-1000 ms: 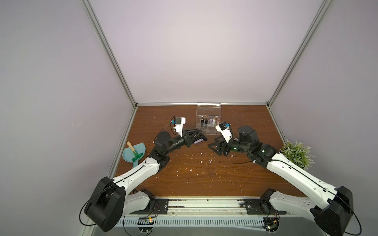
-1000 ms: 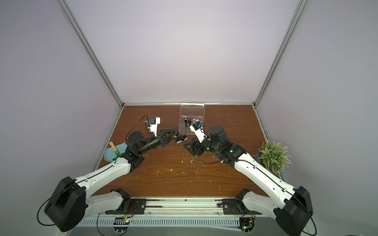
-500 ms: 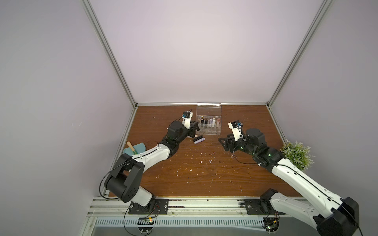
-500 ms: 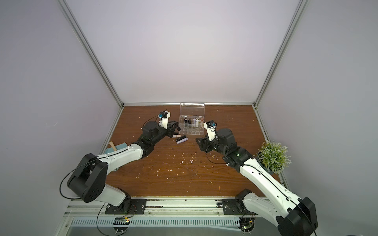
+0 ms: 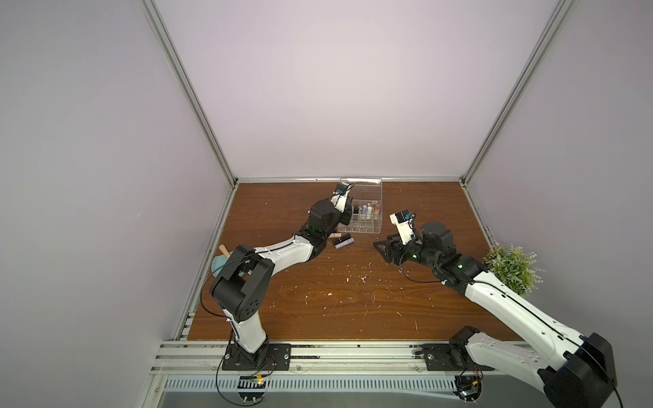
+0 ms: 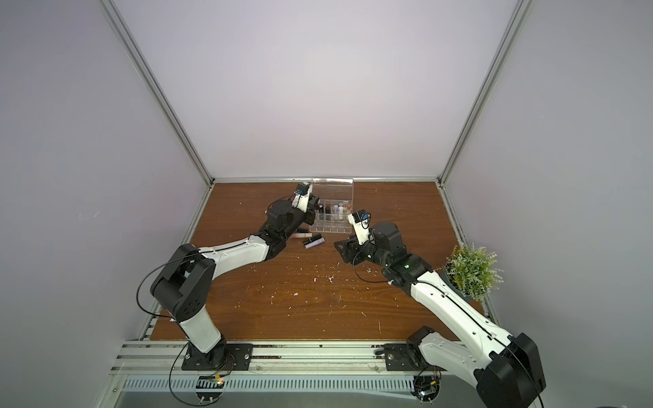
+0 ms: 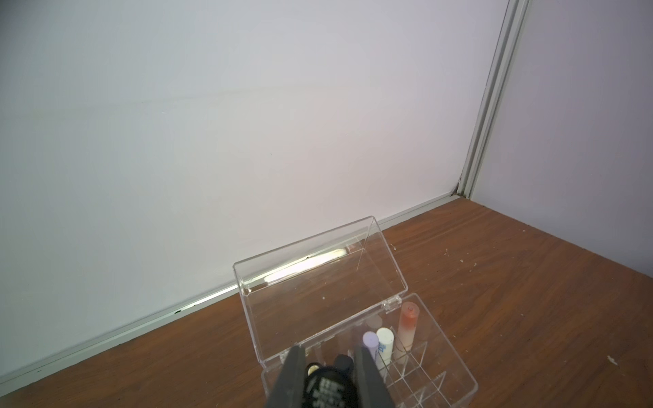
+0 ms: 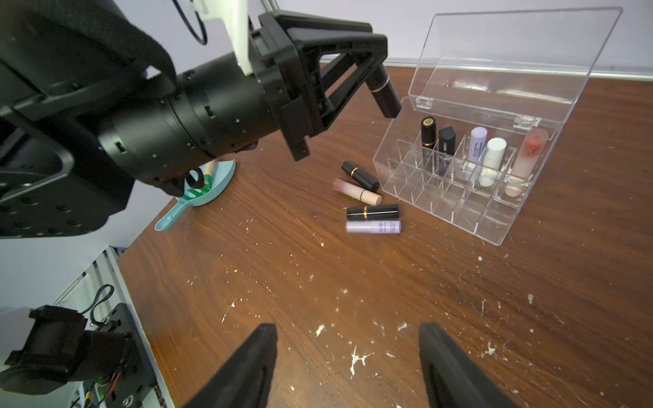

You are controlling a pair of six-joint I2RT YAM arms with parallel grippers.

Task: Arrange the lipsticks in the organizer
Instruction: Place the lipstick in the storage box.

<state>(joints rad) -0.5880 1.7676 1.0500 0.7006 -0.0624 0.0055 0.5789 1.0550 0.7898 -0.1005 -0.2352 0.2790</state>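
**Lipsticks (image 8: pixel 493 160) part sorted, one held over the organizer (image 8: pixel 470 219)**

We see five standing upright in the organizer's back row: two black, one lilac, one white and one peach-pink at the right end. The lid (image 8: pixel 512 53) is open and leans back. Four more lie on the surface (image 5: pixel 353 300) just beside the organizer's left front corner. They are a short black tube (image 8: pixel 359 175), a peach tube (image 8: pixel 357 191), a gold-banded black tube (image 8: pixel 371 212) and a lilac tube (image 8: pixel 372 226), and the last two lie side by side.

Our left tool (image 8: pixel 374 67) is clamped on a black lipstick (image 8: pixel 384 92). It hangs tilted, with its lower end at the organizer's left back corner, and we cannot tell whether it touches the rim. Our right tool (image 8: pixel 348 367) is well apart from the organizer, its jaws spread above the surface with nothing between them. A teal dustpan (image 8: pixel 212 187) lies at the surface's left edge.
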